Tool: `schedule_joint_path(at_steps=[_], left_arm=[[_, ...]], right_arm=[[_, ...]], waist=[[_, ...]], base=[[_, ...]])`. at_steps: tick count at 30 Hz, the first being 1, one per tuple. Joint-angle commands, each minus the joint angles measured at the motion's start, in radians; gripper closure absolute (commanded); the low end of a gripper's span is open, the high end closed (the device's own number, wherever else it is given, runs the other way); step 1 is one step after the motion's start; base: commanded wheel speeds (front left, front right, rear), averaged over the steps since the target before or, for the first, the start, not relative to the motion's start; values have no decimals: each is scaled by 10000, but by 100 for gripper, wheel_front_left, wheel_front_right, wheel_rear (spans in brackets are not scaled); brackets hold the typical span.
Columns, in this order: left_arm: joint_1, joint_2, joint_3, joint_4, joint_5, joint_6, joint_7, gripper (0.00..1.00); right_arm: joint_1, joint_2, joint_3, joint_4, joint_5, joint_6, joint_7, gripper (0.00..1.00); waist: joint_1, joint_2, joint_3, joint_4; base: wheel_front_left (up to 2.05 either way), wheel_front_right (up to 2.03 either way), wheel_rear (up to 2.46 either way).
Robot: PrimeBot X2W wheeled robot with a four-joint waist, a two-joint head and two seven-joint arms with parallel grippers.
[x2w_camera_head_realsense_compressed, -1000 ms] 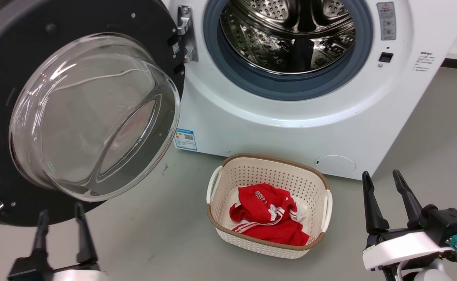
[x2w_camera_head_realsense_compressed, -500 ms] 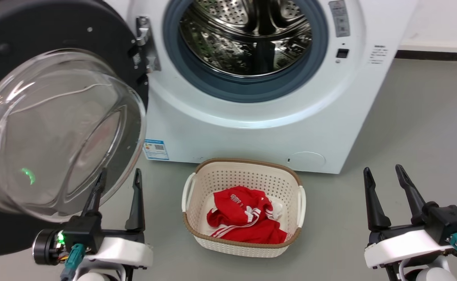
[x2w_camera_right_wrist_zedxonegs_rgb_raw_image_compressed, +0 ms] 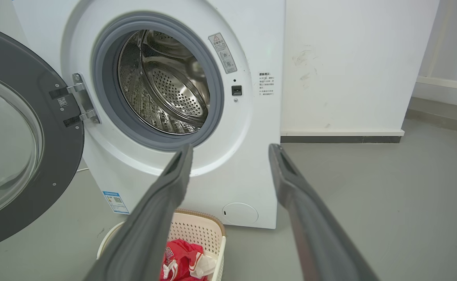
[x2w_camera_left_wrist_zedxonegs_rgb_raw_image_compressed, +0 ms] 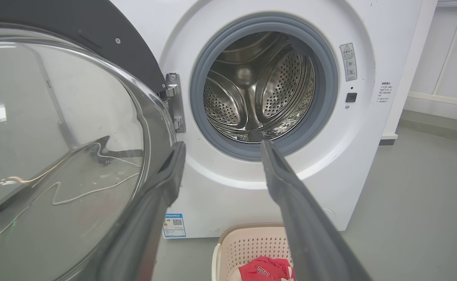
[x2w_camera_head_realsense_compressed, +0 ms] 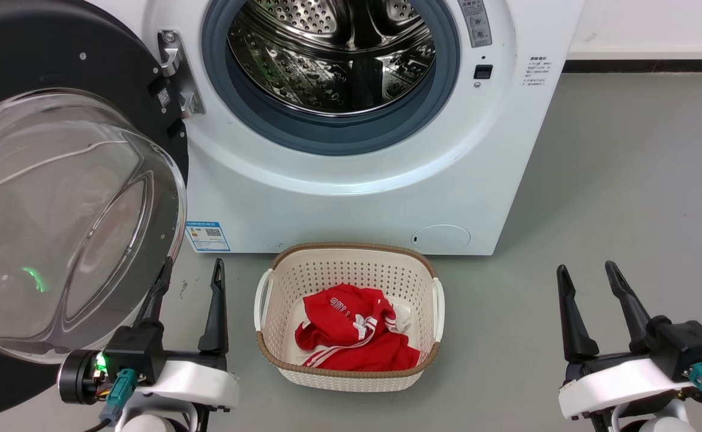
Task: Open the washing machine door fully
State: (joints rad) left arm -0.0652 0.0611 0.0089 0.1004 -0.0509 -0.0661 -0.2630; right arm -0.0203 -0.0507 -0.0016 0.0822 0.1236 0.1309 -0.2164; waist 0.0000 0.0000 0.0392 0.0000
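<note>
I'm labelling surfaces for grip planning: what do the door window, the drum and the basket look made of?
Door window: clear glossy glass, judging by its see-through bulge and sharp reflections. Drum: polished steel, mirror-bright and perforated. Basket: probably matte cream plastic, moulded with rows of holes; its brown rim looks woven, material unclear.
</note>
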Motion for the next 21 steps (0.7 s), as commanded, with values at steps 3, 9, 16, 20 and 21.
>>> schedule_joint_path(at_steps=[3, 9, 16, 20, 21], left_arm=[[124, -16, 53, 18, -40, 47, -25, 0], [53, -21, 54, -38, -42, 42, 0, 100], [-52, -51, 244, 411, -1004, -3, 373, 100], [-53, -53, 270, 442, -1865, -41, 563, 100], [-50, -54, 271, 445, -2071, -50, 600, 100]], right_arm=[[-18, 11, 26, 47, 44, -4, -52, 0], [-4, 0, 24, 75, 86, 2, -28, 100], [54, -28, 28, 301, 1092, 2, 119, 100], [-19, -78, 4, 391, 1942, 1, 273, 100], [-37, -87, -1, 412, 2145, 1, 308, 100]], waist=[[0, 0, -18, -14], [0, 0, -20, -17], [0, 0, -34, -17], [0, 0, -45, -17], [0, 0, -48, -16]], base=[[0, 0, 0], [0, 0, 0], [0, 0, 0], [0, 0, 0], [0, 0, 0]])
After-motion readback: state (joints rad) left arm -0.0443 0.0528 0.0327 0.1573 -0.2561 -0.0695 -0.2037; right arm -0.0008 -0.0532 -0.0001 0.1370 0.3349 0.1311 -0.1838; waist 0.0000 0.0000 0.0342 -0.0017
